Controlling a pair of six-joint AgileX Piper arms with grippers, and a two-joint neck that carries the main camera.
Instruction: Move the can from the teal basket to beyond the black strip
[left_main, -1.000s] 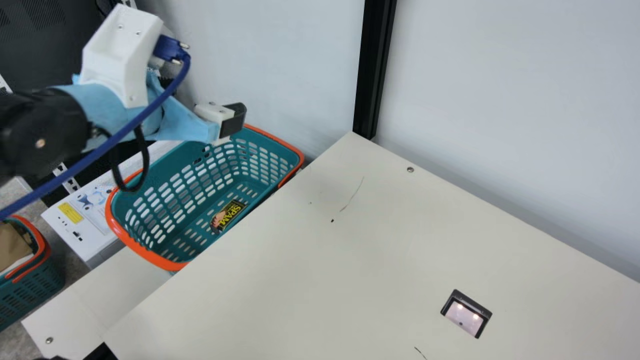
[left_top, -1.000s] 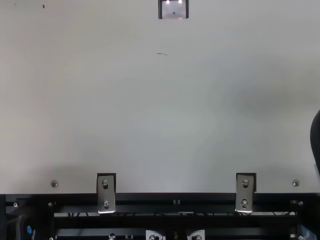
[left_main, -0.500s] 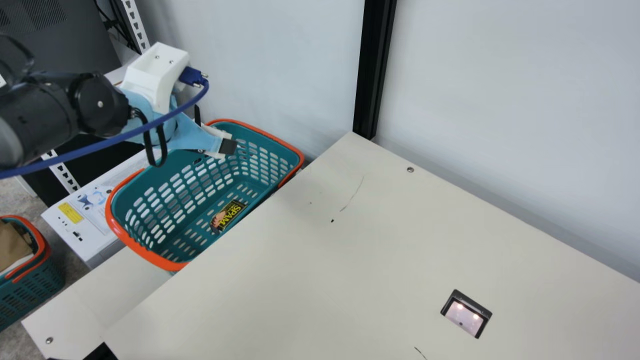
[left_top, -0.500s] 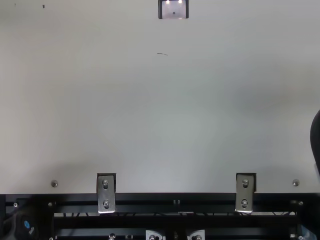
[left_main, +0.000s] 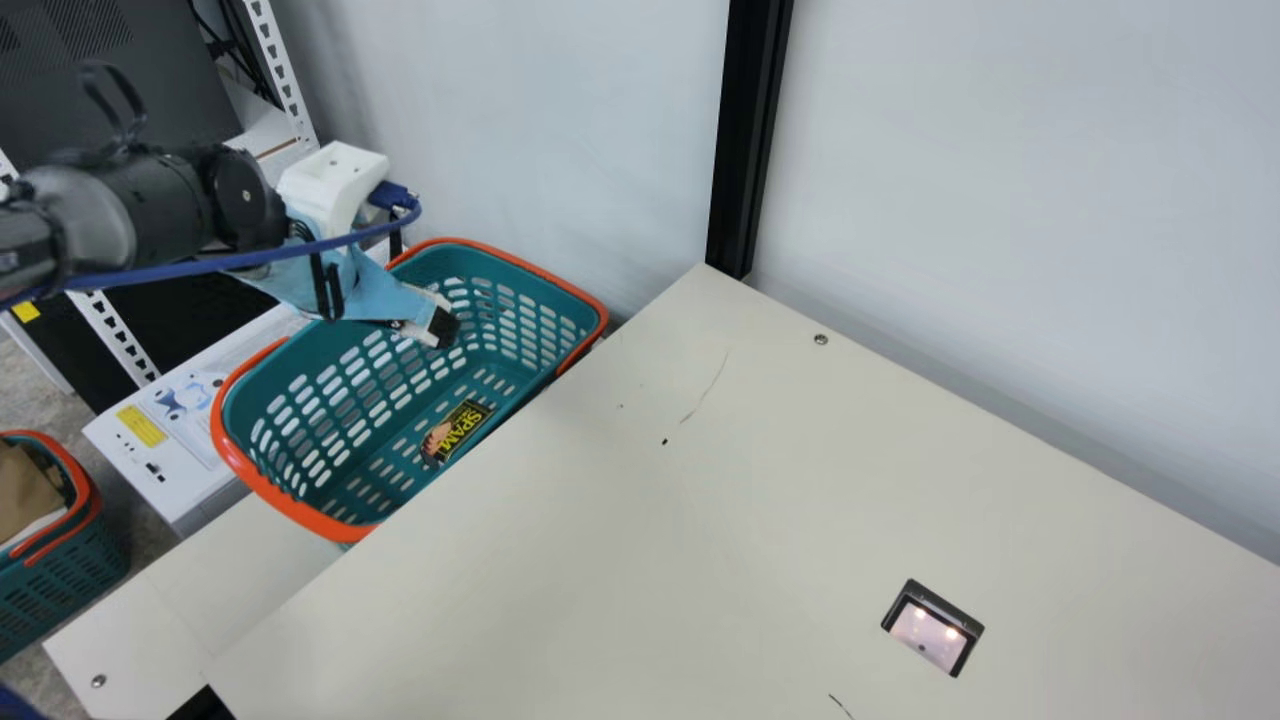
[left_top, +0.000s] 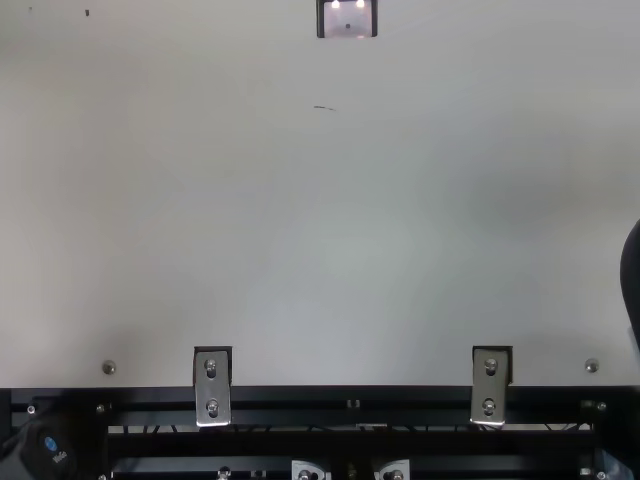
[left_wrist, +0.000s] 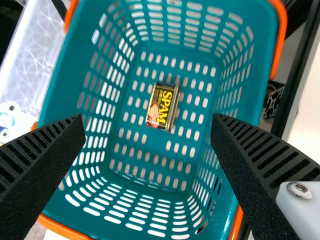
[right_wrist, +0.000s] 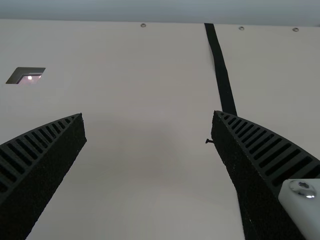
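Main view: the left gripper (left_main: 441, 328) is over the teal basket (left_main: 290, 508), which stands beside the cream table (left_main: 640, 520). The can (left_main: 456, 430) lies inside the basket, seen here at a slant, near the middle of the floor.

Left wrist view: this angle adds detail on the can's position. It rests on the perforated basket floor, label toward the camera, apart from all walls. The fingers (left_wrist: 42, 155) of the left gripper are spread, with nothing between their pads; the can is beyond them and untouched.

Right wrist view: the right gripper (right_wrist: 149, 120) is above the table, fingers spread, holding nothing. This view adds the black strip (right_wrist: 220, 70), which runs from the far table edge and passes behind one finger. A dark-framed recessed panel (right_wrist: 26, 75) is set in the table, well apart from the strip.

Top view: this angle adds two metal brackets (left_top: 212, 385) at the table's edge and the same panel opposite them.
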